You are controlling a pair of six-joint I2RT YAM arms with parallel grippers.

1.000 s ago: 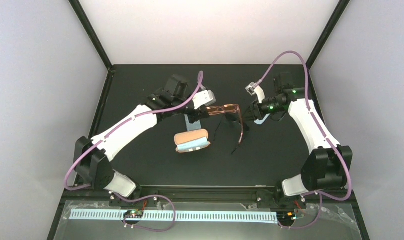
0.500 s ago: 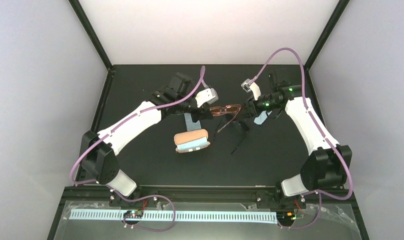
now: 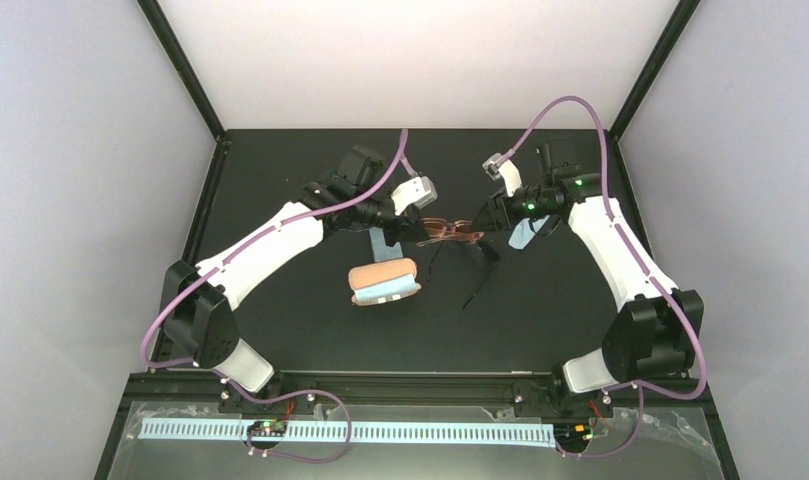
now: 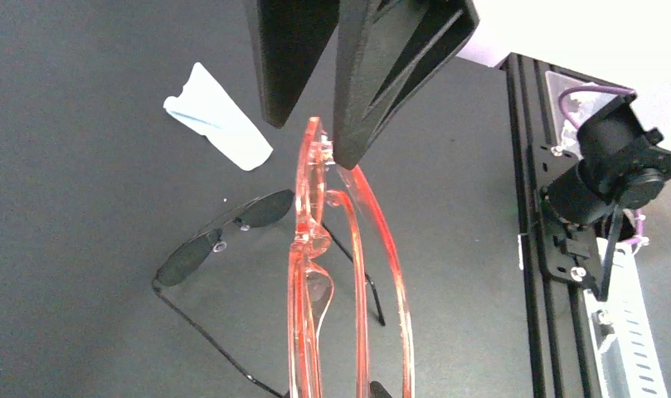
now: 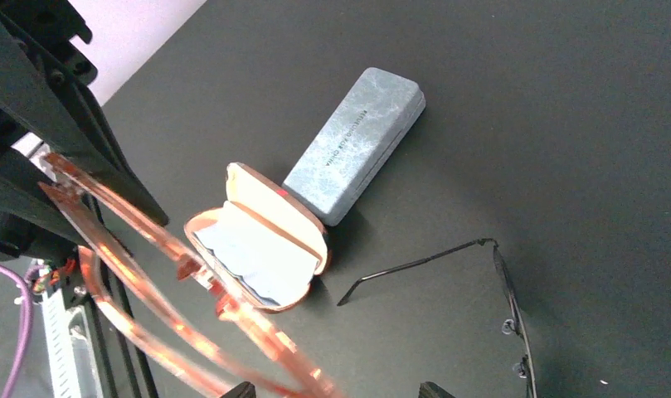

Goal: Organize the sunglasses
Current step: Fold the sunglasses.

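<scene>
Two cases sit left of centre: an open tan case lined with a light blue cloth, just beside a closed blue-grey case. Next, the left gripper clamps one end of the reddish-brown sunglasses, raised off the table. Beneath them the black sunglasses lie unfolded. At the frame's other end, the right gripper stands parted.

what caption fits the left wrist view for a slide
Left fingers pinch the reddish-brown sunglasses by one corner, above the black sunglasses and a light blue cloth
</scene>
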